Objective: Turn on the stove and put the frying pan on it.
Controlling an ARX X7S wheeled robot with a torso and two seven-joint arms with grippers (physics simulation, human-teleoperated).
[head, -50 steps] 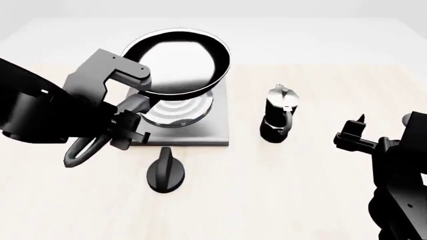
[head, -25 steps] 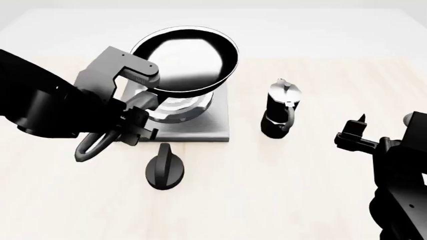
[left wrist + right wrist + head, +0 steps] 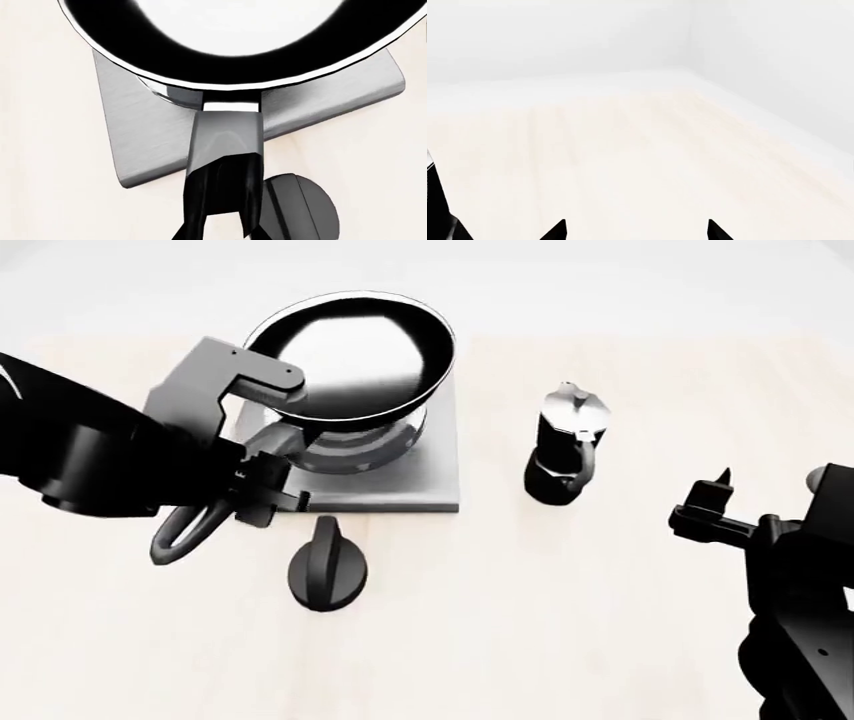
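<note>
The frying pan (image 3: 350, 352) is a wide black pan with a pale glossy inside. It hangs over the far part of the stove (image 3: 414, 490), a flat grey plate whose ringed burner (image 3: 358, 448) shows under the pan's near rim. My left gripper (image 3: 264, 485) is shut on the pan's handle, and the loop end (image 3: 178, 532) sticks out behind it. In the left wrist view the handle (image 3: 224, 135) runs from the pan (image 3: 233, 45) into my left gripper (image 3: 223, 167), above the plate (image 3: 143, 140). The black knob (image 3: 324, 568) (image 3: 301, 207) lies in front of the stove. My right gripper (image 3: 721, 508) (image 3: 635, 231) is open and holds nothing.
A black-and-silver moka pot (image 3: 566, 445) stands upright to the right of the stove, between it and my right arm. The pale wooden table (image 3: 534, 640) spreads all around. The right wrist view looks over bare tabletop (image 3: 627, 150) toward white walls.
The pan, still held by my left gripper, swung slightly right and then back left over the burner. The right arm has not moved.
</note>
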